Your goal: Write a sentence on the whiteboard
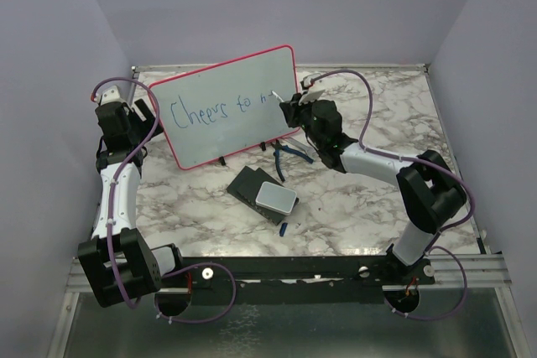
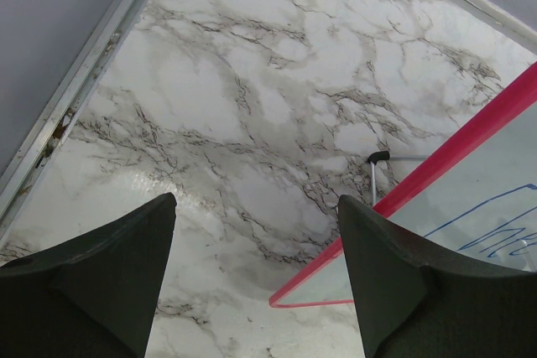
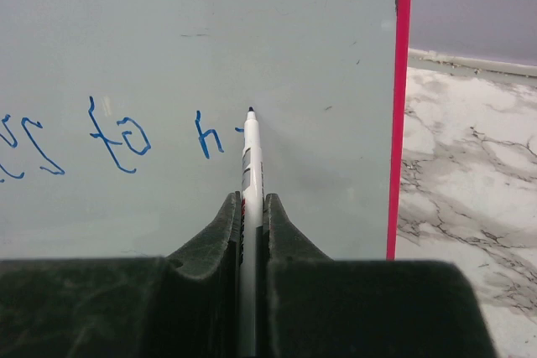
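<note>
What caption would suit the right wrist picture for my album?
Right tool pinches a marker, tip at the whiteboard beside blue writing.

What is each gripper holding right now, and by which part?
The right gripper is shut on a marker, clamped around its barrel, tip end sticking out toward the whiteboard. The left gripper is open and holds nothing.
</note>
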You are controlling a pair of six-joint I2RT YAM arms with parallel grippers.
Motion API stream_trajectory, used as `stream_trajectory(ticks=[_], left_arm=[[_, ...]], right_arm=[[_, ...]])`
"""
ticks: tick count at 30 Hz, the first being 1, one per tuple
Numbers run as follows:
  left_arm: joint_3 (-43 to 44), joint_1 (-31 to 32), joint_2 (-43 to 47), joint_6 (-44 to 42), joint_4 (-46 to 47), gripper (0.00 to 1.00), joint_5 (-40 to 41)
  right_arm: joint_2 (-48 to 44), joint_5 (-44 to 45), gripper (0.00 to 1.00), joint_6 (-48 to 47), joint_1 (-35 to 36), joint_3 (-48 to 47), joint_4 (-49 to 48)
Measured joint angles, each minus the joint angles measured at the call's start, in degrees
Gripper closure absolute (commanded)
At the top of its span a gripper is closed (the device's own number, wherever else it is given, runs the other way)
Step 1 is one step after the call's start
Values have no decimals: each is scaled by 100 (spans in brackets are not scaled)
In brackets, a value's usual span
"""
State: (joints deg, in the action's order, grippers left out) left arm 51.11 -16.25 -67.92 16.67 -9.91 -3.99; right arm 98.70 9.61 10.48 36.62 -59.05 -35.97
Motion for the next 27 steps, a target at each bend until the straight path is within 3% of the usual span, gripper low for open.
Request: stream_trajectory(ticks=[27], left_arm=[[0, 0, 0, 0, 0, 20, -2]], right_arm=[[162, -323, 99, 24, 0, 4, 20]])
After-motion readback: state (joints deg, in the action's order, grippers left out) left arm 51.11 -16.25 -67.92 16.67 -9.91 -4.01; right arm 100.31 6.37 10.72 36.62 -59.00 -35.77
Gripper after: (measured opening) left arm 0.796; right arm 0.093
